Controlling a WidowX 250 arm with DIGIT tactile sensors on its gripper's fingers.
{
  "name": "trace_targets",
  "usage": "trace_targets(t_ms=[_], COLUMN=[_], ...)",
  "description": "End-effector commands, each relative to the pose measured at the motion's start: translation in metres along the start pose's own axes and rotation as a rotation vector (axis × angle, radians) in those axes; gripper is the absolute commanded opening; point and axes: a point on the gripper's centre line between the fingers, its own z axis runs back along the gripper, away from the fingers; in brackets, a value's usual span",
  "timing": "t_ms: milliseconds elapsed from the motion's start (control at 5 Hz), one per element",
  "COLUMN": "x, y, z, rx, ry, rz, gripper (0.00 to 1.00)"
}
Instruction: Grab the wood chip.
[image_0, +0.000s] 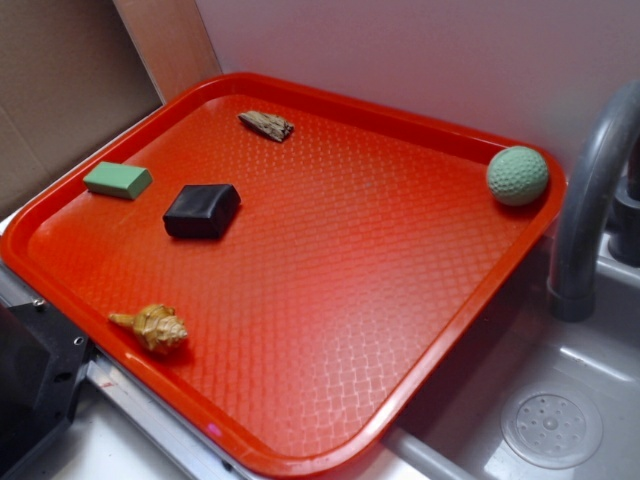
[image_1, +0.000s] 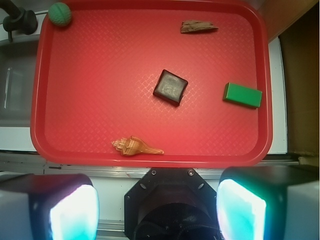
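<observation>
Red tray (image_0: 330, 300) with a textured surface fills most of both views, beside a grey sink with a curved faucet (image_0: 590, 190). Gripper (image_1: 157, 207) hangs high above the tray's near edge, looking straight down, its two glowing fingers (image_1: 72, 210) spread wide apart and empty. On the tray lie a green ball (image_1: 60, 13) in one far corner, a black block (image_1: 170, 87) near the middle, a green block (image_1: 242, 95), a tan seashell (image_1: 134, 146) by the near rim, and the wood chip (image_1: 198, 26), flat near the far rim, well apart from the gripper
</observation>
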Motion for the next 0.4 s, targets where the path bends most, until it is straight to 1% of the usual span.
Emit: trace_targets(t_ms=[0, 200], x=[0.000, 0.047], y=[0.000, 0.022], z=[0.000, -0.043], rx=[0.000, -0.013], ry=[0.000, 0.068], rz=[0.000, 0.256], gripper=[1.00, 1.00])
